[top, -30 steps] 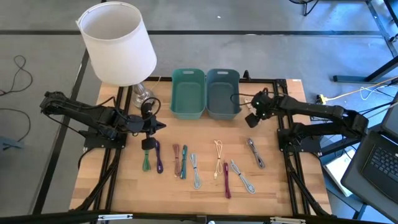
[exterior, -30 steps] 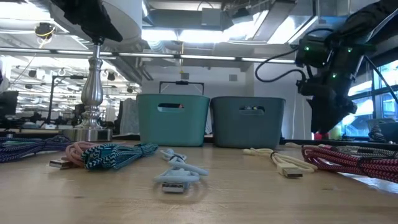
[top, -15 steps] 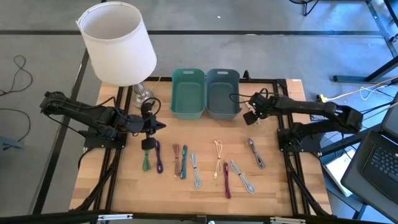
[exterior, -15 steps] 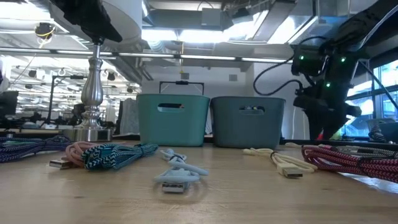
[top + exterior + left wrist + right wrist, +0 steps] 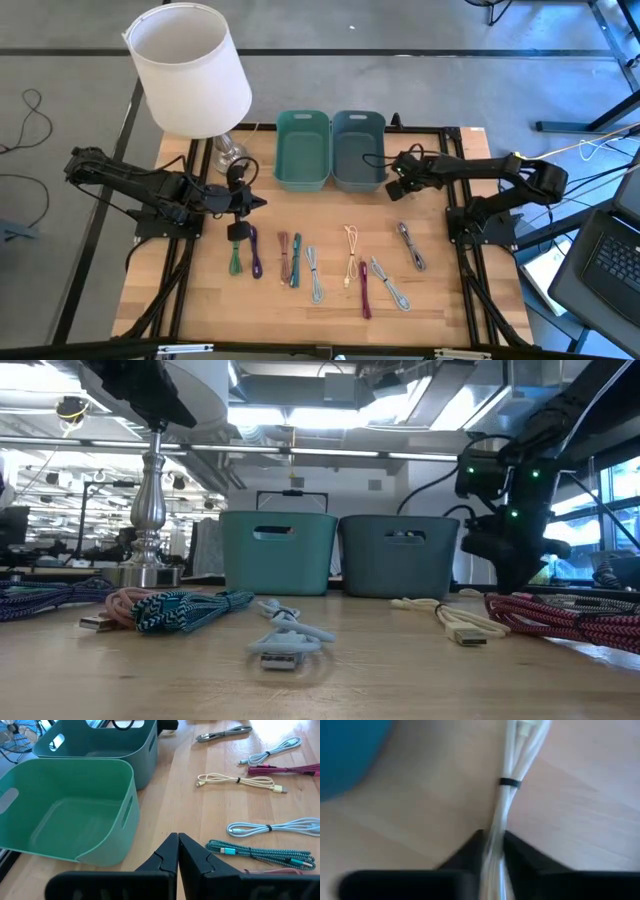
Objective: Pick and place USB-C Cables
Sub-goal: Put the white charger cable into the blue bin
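Pinching a white cable bundle [image 5: 506, 805], the right claw [image 5: 396, 186] is low beside the grey bin's [image 5: 357, 150] three-o'clock side, closing its grip for the pickup, while the left claw [image 5: 238, 231] is waiting pressed together at nine o'clock.

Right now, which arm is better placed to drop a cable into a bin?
The right arm: the right fingers pinch a pale cable beside the grey bin; the left fingers are shut, empty, farther off.

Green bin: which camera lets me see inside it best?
The left wrist view. The green bin looms close, its empty inside showing. The high view shows it small from above; the low view, only its front wall.
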Available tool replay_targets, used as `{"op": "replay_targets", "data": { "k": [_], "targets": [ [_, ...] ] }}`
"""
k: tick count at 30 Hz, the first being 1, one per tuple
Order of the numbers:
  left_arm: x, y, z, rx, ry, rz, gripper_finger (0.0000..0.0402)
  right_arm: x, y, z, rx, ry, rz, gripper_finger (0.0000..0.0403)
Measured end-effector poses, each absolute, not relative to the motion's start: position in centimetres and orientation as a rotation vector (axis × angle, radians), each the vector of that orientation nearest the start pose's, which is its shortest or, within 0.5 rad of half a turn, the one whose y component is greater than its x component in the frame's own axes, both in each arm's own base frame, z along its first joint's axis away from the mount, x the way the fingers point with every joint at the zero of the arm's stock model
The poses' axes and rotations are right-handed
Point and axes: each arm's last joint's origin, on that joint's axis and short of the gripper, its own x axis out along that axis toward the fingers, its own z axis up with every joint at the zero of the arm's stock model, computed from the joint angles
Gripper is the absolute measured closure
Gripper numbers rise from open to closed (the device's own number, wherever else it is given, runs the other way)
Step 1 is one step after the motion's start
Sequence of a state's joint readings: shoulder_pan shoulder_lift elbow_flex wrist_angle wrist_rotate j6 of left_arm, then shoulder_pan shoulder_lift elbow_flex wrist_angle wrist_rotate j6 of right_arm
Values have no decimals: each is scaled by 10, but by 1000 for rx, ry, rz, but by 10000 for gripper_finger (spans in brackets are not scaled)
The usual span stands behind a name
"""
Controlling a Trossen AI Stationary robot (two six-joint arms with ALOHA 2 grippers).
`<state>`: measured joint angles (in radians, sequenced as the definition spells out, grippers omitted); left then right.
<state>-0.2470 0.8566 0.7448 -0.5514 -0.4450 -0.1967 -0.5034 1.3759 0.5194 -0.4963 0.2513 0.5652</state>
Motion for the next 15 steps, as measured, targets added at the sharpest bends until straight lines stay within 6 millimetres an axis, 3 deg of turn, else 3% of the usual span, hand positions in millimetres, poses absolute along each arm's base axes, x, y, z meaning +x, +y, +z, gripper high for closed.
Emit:
{"op": "replay_targets", "data": {
  "k": [7, 11, 15],
  "targets": [
    [169, -30, 277, 34, 602, 250, 398, 143, -96, 137, 474, 1188, -1310, 395],
    [169, -29, 278, 39, 599, 260, 398, 152, -91, 159, 485, 1048, -1198, 396],
    [169, -29, 278, 50, 592, 294, 398, 169, -83, 201, 439, 874, -1073, 396]
  ]
}}
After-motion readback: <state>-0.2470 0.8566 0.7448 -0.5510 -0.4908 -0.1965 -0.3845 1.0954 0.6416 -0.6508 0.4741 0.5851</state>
